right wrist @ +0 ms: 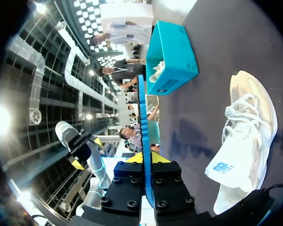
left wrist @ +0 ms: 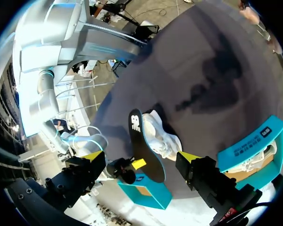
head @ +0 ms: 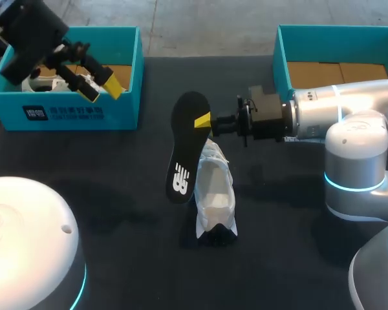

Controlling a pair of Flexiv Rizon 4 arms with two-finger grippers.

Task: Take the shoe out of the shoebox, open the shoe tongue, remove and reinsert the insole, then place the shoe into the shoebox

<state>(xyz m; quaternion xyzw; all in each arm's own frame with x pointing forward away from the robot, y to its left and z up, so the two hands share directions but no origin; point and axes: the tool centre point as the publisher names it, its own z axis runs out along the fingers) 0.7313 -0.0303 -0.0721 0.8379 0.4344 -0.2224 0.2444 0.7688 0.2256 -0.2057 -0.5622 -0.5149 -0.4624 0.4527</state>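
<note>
The right gripper (head: pixel 205 121) is pressed together on the insole (head: pixel 186 145). Its two yellow tips pinch one long edge from both sides, and in the right wrist view the insole (right wrist: pixel 141 108) stands edge-on between the closed fingers (right wrist: pixel 132 157). The insole hangs in the air just above the shoe (head: pixel 216 194) and a little to its left-arm side. Its black face with the white mark is turned toward the head camera, and it is clear of the shoe's opening.

The white shoe lies on the black table (head: pixel 116 226), upright on its sole. In the right wrist view, the shoe (right wrist: pixel 247 136) sits beside and below the gripper with its tongue (right wrist: pixel 224 167) pulled out.

The left gripper (head: pixel 103 87) is well apart from the shoe, on the far left. It hovers over the left shoebox (head: pixel 71 113) with its fingers (left wrist: pixel 188 157) spread wide and nothing between them. A second white shoe (head: pixel 42 81) lies inside that box. The right shoebox (head: pixel 279 58) stands on the far right of the shoe, beyond the right arm.
</note>
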